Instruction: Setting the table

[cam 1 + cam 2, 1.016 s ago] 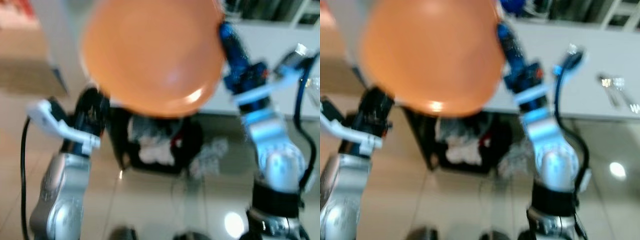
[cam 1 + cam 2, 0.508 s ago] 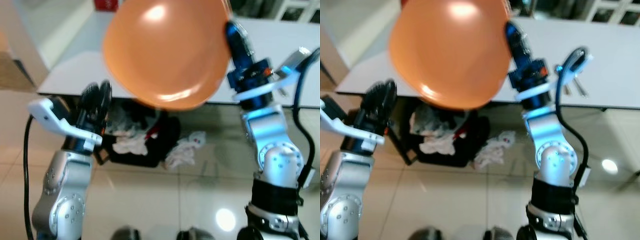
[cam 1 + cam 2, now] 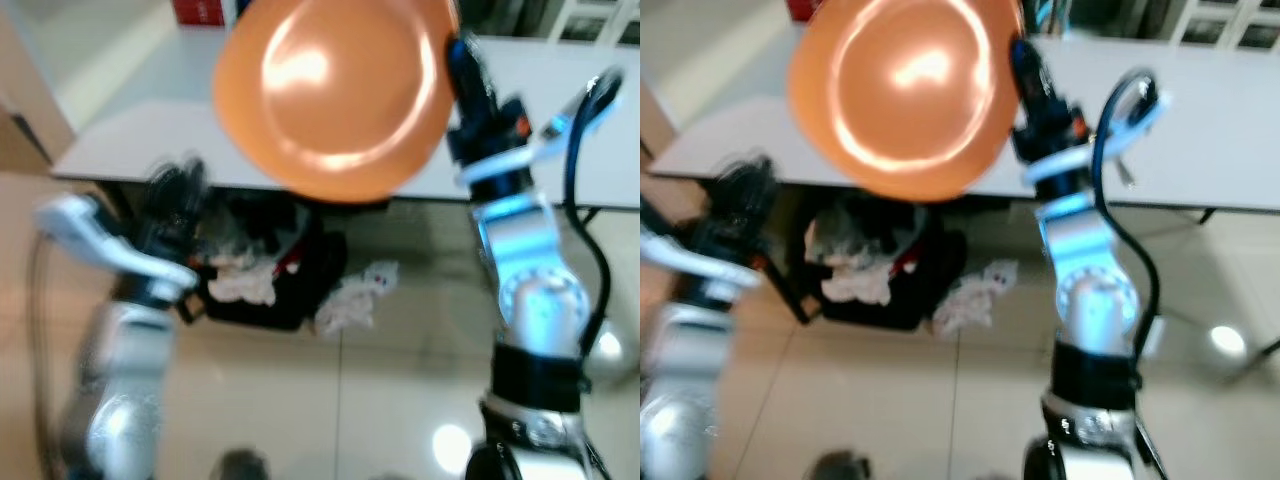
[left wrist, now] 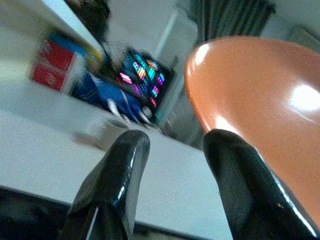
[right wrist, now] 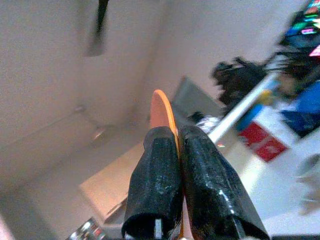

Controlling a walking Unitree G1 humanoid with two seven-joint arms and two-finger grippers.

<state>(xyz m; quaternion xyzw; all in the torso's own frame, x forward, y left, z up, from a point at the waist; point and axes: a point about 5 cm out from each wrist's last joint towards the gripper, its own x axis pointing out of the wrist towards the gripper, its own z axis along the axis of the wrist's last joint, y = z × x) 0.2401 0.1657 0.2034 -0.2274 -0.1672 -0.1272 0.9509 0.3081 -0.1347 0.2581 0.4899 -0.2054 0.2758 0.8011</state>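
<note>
A large orange plate (image 3: pixel 335 90) is held up in front of me, tilted on edge with its face toward the camera. My right gripper (image 3: pixel 455 60) is shut on the plate's right rim; in the right wrist view its two fingers (image 5: pixel 170 185) pinch the thin orange edge (image 5: pixel 161 112). My left gripper (image 3: pixel 178 190) hangs lower on the left, blurred, and in the left wrist view its fingers (image 4: pixel 125 165) stand open with nothing between them, the plate (image 4: pixel 260 115) beside them. A white table (image 3: pixel 130 140) stretches behind the plate.
Under the table stands a black bin (image 3: pixel 265 275) with crumpled white paper, and more paper (image 3: pixel 350 298) lies on the tiled floor. A red box (image 3: pixel 198 12) sits at the table's far left. Cutlery (image 3: pixel 1125 172) lies on the table to the right.
The view has shifted, bringing the table closer. The plate has tipped so its face now shows. The left arm is blurred by motion and sits about as high as before.
</note>
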